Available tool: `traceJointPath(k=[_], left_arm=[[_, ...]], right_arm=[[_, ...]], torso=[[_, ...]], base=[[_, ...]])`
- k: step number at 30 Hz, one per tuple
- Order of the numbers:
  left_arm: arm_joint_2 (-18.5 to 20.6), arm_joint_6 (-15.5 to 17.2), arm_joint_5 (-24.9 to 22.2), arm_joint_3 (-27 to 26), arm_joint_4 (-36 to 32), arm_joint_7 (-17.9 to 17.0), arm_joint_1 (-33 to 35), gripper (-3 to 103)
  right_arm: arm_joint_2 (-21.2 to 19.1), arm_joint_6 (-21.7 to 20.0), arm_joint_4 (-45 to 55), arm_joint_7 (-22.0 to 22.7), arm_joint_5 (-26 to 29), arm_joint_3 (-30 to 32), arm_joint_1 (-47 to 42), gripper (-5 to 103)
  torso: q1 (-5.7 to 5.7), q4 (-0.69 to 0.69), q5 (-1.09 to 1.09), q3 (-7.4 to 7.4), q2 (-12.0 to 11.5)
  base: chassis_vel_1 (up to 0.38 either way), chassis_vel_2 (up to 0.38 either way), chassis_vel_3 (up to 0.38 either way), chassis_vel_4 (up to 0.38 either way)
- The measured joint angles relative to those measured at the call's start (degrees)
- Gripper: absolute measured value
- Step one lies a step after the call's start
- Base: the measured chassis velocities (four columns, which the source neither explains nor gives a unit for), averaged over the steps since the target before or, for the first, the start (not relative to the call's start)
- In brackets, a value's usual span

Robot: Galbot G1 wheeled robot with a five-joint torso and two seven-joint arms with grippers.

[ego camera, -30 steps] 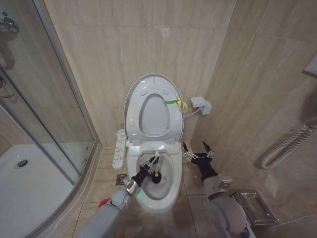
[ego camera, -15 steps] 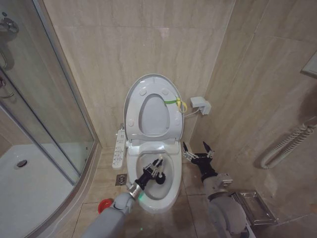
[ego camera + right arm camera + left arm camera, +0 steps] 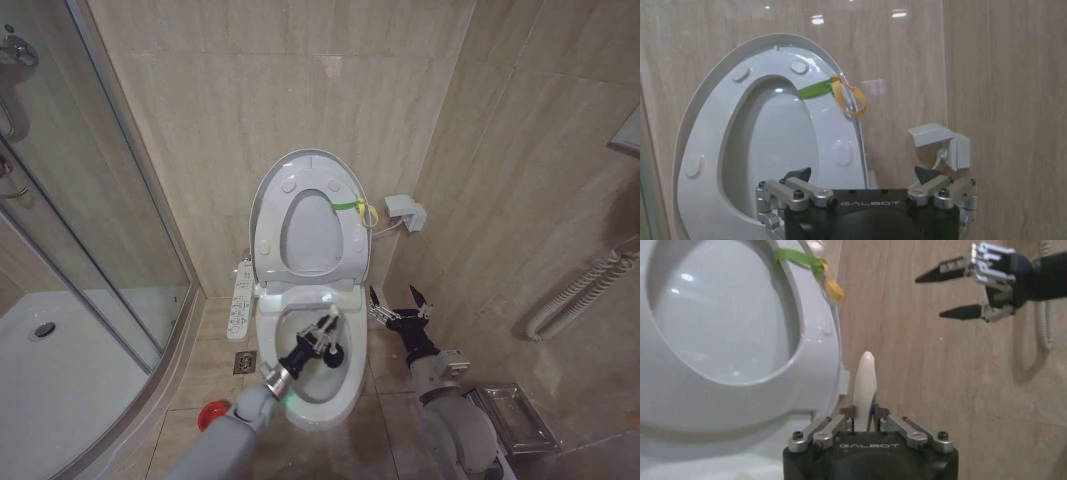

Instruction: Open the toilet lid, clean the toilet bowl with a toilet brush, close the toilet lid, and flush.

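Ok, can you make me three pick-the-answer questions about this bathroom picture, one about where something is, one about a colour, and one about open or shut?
1. Where is the left gripper?
A. Over the white ceramic toilet bowl
B. In the shower
C. On the wall box

2. What colour is the small round holder cup on the floor?
A. Blue
B. Red
C. Black

3. How is the large white plastic toilet lid?
A. Shut flat
B. Taken off
C. Standing up open

Answers:
1. A, the head view shows it above the bowl, shut on the thin white toilet brush handle.
2. B, it shows red beside the toilet's base.
3. C, it leans upright against the wall, with the seat raised too. The right gripper waits open beside the bowl.
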Motion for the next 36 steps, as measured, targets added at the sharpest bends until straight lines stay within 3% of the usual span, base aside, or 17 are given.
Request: traceJointPath(k=[8,15,22,30,36], left_arm=[[0.95,-0.2,-1.43,-1.19,7.22,0.66,-2.03,19],[2.26,-0.63,-1.32,-2.75,1.42,0.23,-0.71,19],[1.19,-1.13,-0.41,-0.86,-1.25,-0.57,1.09,19],[1.68,-2.05,-1.14,-0.63,7.0,0.24,0.37,19],[2.72,-2.74,-1.45,-1.34,8.55,0.51,-0.26,19]], right_arm=[[0.0,0.0,0.0,0.0,0.0,0.0,-0.01,100],[0.0,0.0,0.0,0.0,0.0,0.0,0.0,100],[0.0,0.0,0.0,0.0,0.0,0.0,0.0,100],[0.0,0.0,0.0,0.0,0.0,0.0,0.0,100],[0.0,0.0,0.0,0.0,0.0,0.0,0.0,100]], torso=[[0.0,0.02,0.0,0.0,0.0],[0.0,0.0,0.0,0.01,0.0],[0.0,0.01,0.0,0.0,0.0],[0.0,0.02,0.0,-0.01,0.0],[0.0,0.01,0.0,0.0,0.0]], base=[[0.0,0.0,0.0,0.0],[0.0,0.0,0.0,0.0],[0.0,0.0,0.0,0.0],[0.0,0.0,0.0,0.0],[0.0,0.0,0.0,0.0]])
